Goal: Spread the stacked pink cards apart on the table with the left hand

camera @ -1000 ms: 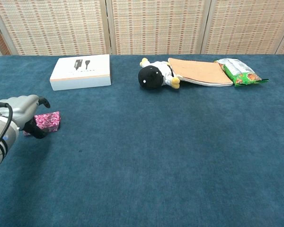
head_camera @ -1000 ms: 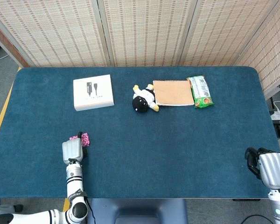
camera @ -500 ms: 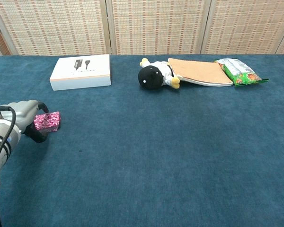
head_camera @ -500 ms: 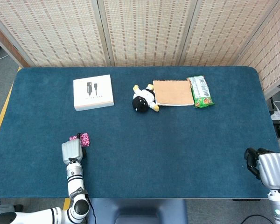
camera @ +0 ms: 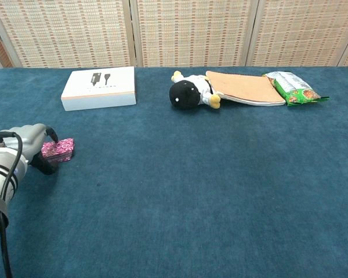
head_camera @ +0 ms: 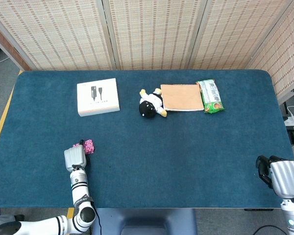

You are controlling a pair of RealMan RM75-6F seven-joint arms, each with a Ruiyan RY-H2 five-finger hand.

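Left hand (head_camera: pixel 75 158): pale grey boxy shell on the back, black fingers (camera: pixel 42 165) below. Its forearm (head_camera: pixel 80 188) is white w/ black bands, ending in a black round joint (head_camera: pixel 87 215); a black cable (camera: pixel 6 168) loops alongside. Right hand (head_camera: pixel 281 176): same grey shell, black fingers at its left edge, grey ribbed wrist underneath.

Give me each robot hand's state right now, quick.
Left robot hand: fingers on the pink cards; a real grip cannot be told.
Right robot hand: holds nothing; fingers curled.

A blue-carpeted table (head_camera: pixel 186 156) is carrying a white box (head_camera: pixel 98 97), plush toy (head_camera: pixel 151 104), tan notebook (head_camera: pixel 182 97), green snack packet (head_camera: pixel 210 96) and pink cards (head_camera: pixel 86 145).
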